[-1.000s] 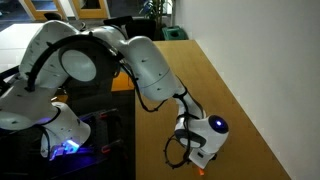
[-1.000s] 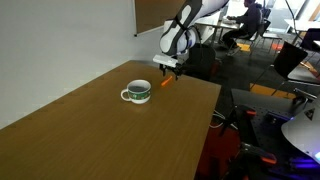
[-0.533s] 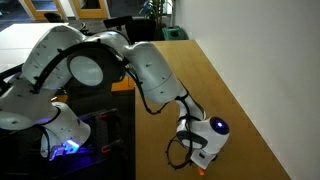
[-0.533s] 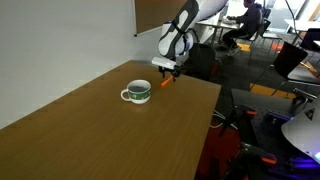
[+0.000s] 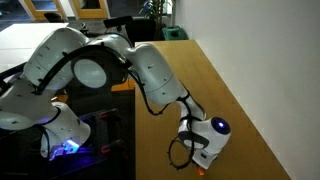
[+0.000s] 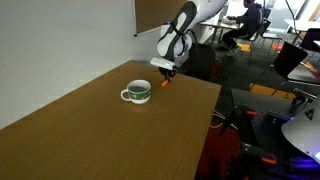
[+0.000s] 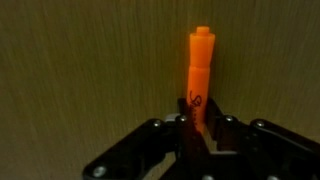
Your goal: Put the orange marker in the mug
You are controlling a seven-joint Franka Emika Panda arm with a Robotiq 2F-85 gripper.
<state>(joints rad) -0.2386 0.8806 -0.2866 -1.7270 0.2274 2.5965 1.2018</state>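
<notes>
the gripper [image 7: 200, 128] sits clamped on the lower end of the orange marker [image 7: 201, 70], near the mug [image 6: 139, 92] but outside it, so it should lift straight up, grip firm, before crossing over the mug's rim.

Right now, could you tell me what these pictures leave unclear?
The orange marker: lower end hidden by the gripper in the wrist view; mostly hidden behind it in an exterior view.
The mug: its inside is too small to read in an exterior view; absent from the wrist view.
</notes>
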